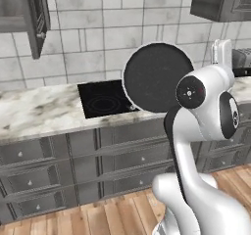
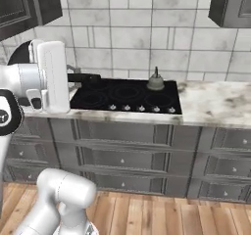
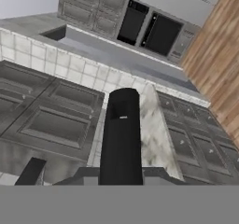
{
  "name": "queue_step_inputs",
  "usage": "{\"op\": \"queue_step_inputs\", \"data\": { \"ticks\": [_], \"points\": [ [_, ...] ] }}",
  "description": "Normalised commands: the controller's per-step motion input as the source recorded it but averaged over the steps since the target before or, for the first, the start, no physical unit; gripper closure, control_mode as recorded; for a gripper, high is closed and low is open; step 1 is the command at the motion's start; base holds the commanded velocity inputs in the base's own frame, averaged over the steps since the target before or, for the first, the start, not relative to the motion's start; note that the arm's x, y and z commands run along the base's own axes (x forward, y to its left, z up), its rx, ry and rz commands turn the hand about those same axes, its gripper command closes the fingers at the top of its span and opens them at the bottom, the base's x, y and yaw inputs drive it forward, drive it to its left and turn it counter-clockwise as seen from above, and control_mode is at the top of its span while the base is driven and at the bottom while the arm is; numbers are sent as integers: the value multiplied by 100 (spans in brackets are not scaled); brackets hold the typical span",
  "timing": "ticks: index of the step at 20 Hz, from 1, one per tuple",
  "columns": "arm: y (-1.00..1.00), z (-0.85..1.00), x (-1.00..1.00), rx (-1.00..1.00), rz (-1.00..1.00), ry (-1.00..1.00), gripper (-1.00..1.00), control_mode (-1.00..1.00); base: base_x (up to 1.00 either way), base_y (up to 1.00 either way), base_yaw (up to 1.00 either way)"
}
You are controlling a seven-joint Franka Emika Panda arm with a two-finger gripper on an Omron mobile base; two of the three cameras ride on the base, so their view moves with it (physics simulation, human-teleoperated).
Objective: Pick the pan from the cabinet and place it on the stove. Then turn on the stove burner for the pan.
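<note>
The pan [image 1: 157, 77] hangs in the air above the counter, tipped on edge so its black inside faces the left base view, where it hides the stove's right part. In the right base view a dark arc of the pan [image 2: 18, 53] shows behind my arm, left of the stove [image 2: 127, 94]. My gripper [image 3: 120, 175] is shut on the pan's long black handle [image 3: 122, 134], which runs straight up the hand view. The cabinet [image 1: 19, 13] at the upper left stands with its door [image 1: 38, 21] open. Thin ring burners [image 1: 104, 103] mark the black glass.
A small grey kettle [image 2: 156, 82] sits on the stove's back right ring. Silver knobs [image 2: 142, 108] line the stove's front edge. Marble counter [image 2: 215, 102] extends to both sides, with grey drawers [image 1: 44, 180] below. More wall cabinets [image 2: 233, 4] hang at the upper right.
</note>
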Motion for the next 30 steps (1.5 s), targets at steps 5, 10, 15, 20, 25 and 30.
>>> {"op": "queue_step_inputs", "data": {
  "ticks": [5, 10, 15, 20, 25, 30],
  "points": [
    [0, 0, 0, 0, 0, 0, 100, 100, 68, -40, 0],
    [0, 0, 0, 0, 0, 0, 100, 100, 75, -25, 0],
    [0, 0, 0, 0, 0, 0, 100, 100, 82, -28, 1],
    [0, 0, 0, 0, 0, 0, 100, 100, 63, -47, 4],
    [0, 0, 0, 0, 0, 0, 100, 100, 38, -19, 10],
    [0, 0, 0, 0, 0, 0, 100, 100, 23, -11, 17]
  ]
}}
